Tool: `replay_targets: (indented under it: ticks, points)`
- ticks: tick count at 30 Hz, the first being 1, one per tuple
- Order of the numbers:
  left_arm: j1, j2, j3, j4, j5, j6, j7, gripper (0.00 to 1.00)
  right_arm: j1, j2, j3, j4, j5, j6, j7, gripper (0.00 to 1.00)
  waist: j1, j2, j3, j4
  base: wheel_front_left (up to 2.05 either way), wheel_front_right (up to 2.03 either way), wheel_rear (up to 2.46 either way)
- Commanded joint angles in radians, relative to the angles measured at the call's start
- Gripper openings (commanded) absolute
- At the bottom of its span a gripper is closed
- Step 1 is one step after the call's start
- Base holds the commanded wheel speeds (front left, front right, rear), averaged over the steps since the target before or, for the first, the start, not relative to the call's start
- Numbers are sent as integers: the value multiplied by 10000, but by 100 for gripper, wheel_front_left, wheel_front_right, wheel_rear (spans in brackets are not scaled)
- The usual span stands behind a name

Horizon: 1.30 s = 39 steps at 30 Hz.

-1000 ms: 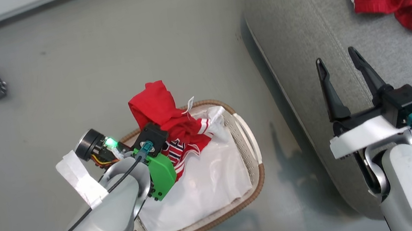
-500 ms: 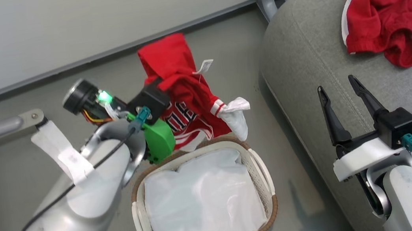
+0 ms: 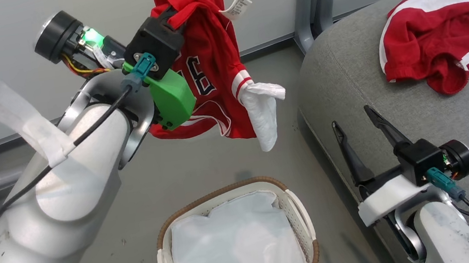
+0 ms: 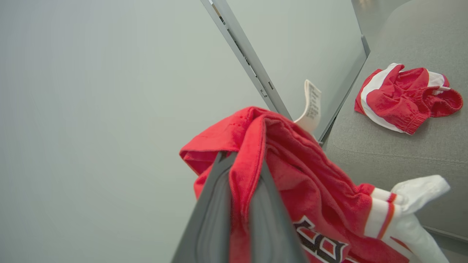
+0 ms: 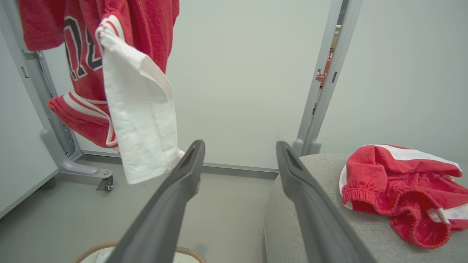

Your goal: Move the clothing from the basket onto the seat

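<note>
Red shirt (image 3: 207, 62) hangs upper centre, pinched in the clamped left tool (image 3: 168, 15), high above the basket (image 3: 224, 190) to clear it. Shorts (image 3: 435, 37) lie on the seat (image 3: 441, 122). Right tool (image 3: 350, 116) gapes, empty.

You raised the left fingers (image 4: 214, 204), clamped on the jersey (image 3: 212, 62), and pulled it up out of the basket (image 3: 300, 213) until it hung in the air well clear above, leaving just the liner (image 3: 236, 249) inside.
</note>
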Motion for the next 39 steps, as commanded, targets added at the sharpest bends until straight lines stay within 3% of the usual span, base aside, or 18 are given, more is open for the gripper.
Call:
replay_targets:
  ticks: [1,12,32,33,34,35,39]
  points:
    - [-202,-19,49,-124,-102,76,89,0,-141,-28,152,39,-23,-14,-17,100,1,0,-71,-11,0,0,0]
    - [-445,-346,-180,-516,-216,128,521,0,-798,-31,1797,22,474,-14,-16,100,1,0,-262,86,0,0,0]
    - [-106,-862,-914,-1395,-584,-14,688,0,-2910,-29,2142,1379,168,-14,-16,100,1,0,-501,674,0,0,0]
    - [-59,-864,-927,-1425,-621,-13,671,0,-2956,-29,2146,1438,183,-14,-16,95,1,0,-510,694,0,0,0]
    - [-3,-859,-947,-1455,-659,-8,655,0,-3016,-29,2139,1501,213,-14,-16,66,1,0,-519,715,0,0,0]
    - [72,-857,-961,-1484,-724,-3,632,0,-3075,-29,2134,1563,244,-14,-16,45,1,0,-525,732,0,0,0]
    - [332,-820,-1023,-1523,-851,6,614,0,-3269,-29,2079,1672,279,-14,-16,29,1,0,-538,767,0,0,0]
